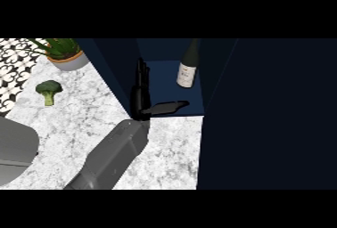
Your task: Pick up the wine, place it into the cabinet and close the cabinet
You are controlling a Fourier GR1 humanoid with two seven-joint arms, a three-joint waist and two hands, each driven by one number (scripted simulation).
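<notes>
At the far left edge of the head view, a strip of black-and-white patterned tile borders the marble worktop, and below it a grey rounded shape covers the worktop's near left corner (what it belongs to cannot be told). Toward the back of the worktop stands a potted plant with green leaves in a pale pot. Nearer the viewer and a little to the left of the pot lies a broccoli floret, well apart from everything else.

Further right, one grey forearm rises from the lower edge toward the cabinet, a dark navy body that fills the whole right half of the view. Which arm it is cannot be told with certainty from its place; it comes in left of centre, so it reads as the left. Its black left hand sits at the mouth of the cabinet's open compartment, fingers straight and released along the left inner wall, thumb pointing right across the compartment floor. It grasps nothing.

The wine bottle stands upright inside the compartment, toward the back and right, its pale label facing forward, apart from the hand. The compartment stands open.
</notes>
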